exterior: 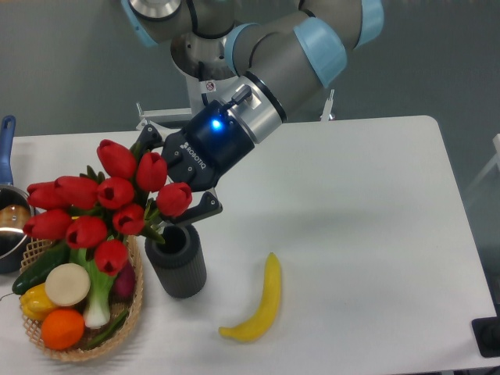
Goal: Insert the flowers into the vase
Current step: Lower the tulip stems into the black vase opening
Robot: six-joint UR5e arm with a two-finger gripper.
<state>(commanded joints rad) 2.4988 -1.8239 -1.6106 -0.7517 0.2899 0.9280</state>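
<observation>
**Flowers tipped over the vase, stems near the mouth**

Look at your gripper [178, 205] first. Its two fingers are closed on the stems of the flowers [98, 199], high up, just below the flower heads. You can see one dark finger on each side of the green stems. The arm leans in from the upper right, so the gripper points down and to the left.

Because of that lean, the bunch is tilted. The red heads fan out to the left and hang above the basket [39, 344] of fruit and vegetables. The stem ends point down toward the vase [176, 267], which stands on the table [375, 234] just right of the basket. The stems seem to be near the round mouth, but they are not inside it yet, because the mouth is in plain view and looks empty.

I think holding the stems high leaves their ends free to go into the hole. You will probably need to stand the bunch up straighter before you push down, or the heads may bump the basket.

A banana [261, 303] lies on the table near the vase, to its right. A pot [9, 223] sits at the left edge.
</observation>
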